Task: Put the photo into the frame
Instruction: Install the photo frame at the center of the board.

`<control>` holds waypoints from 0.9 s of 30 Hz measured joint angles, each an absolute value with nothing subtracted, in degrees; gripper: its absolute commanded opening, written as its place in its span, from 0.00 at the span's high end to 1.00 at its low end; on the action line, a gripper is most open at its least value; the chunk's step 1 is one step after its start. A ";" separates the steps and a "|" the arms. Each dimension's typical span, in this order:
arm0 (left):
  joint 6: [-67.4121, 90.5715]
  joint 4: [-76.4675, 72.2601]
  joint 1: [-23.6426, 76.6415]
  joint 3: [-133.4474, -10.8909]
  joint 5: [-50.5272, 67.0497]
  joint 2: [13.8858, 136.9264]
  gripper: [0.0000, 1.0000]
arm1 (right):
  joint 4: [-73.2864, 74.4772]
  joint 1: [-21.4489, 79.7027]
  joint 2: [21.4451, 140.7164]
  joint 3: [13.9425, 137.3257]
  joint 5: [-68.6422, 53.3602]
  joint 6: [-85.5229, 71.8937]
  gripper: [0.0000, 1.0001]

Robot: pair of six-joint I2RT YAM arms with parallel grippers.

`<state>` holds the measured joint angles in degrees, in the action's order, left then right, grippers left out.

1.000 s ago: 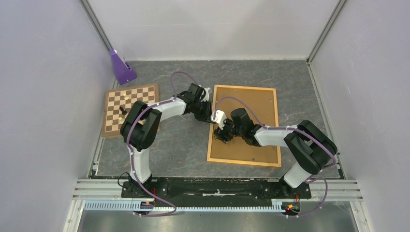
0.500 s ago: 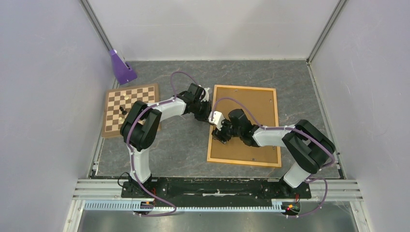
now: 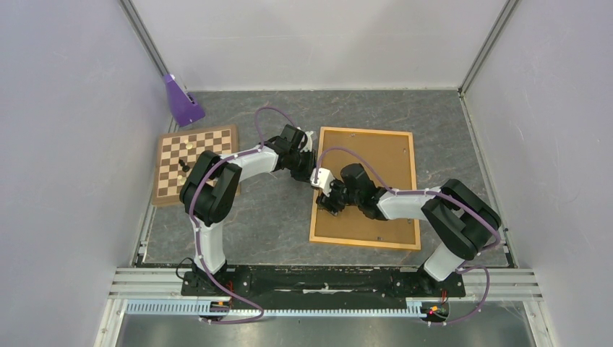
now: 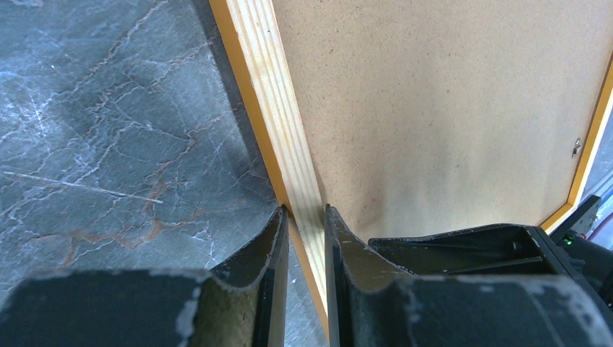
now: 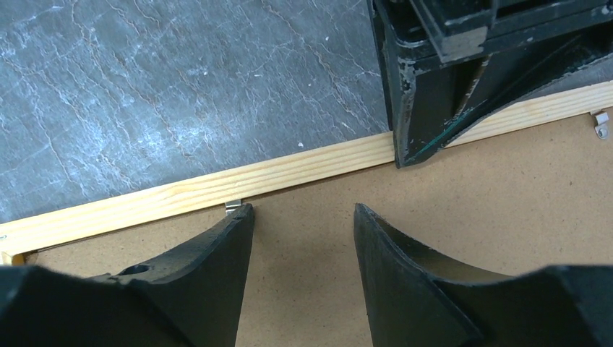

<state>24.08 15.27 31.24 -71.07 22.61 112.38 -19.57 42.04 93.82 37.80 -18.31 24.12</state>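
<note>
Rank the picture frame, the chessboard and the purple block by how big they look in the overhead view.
Largest to smallest:
1. frame
2. chessboard
3. purple block
The differences are plain. The arms cover part of the frame and part of the chessboard, but that does not change the order.

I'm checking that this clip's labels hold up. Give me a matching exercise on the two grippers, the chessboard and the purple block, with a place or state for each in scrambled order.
Things:
1. left gripper
2. right gripper
3. chessboard
4. purple block

Places or states:
A. in the far-left corner of the table
B. open, over the brown back of the frame
C. shut on the frame's wooden rail
D. lying flat, left of the frame

Pairs: 1-C, 2-B, 3-D, 4-A
</note>
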 measured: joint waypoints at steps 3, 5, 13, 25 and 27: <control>24.08 15.27 31.24 -71.07 22.63 112.38 0.98 | -19.59 42.30 93.82 37.80 -18.48 24.82 0.44; 24.08 15.27 31.24 -71.07 22.61 112.38 0.98 | -19.62 42.46 93.82 37.80 -18.61 25.39 0.44; 24.08 15.29 31.22 -71.07 22.63 112.40 0.98 | -19.59 42.94 93.80 37.80 -18.96 26.37 0.44; 24.08 15.27 31.22 -71.07 22.63 112.40 0.98 | -15.97 41.67 92.95 39.22 -14.22 24.25 0.44; 24.08 15.29 31.22 -71.07 22.63 112.40 0.98 | -14.70 41.19 92.27 39.22 -13.80 24.12 0.44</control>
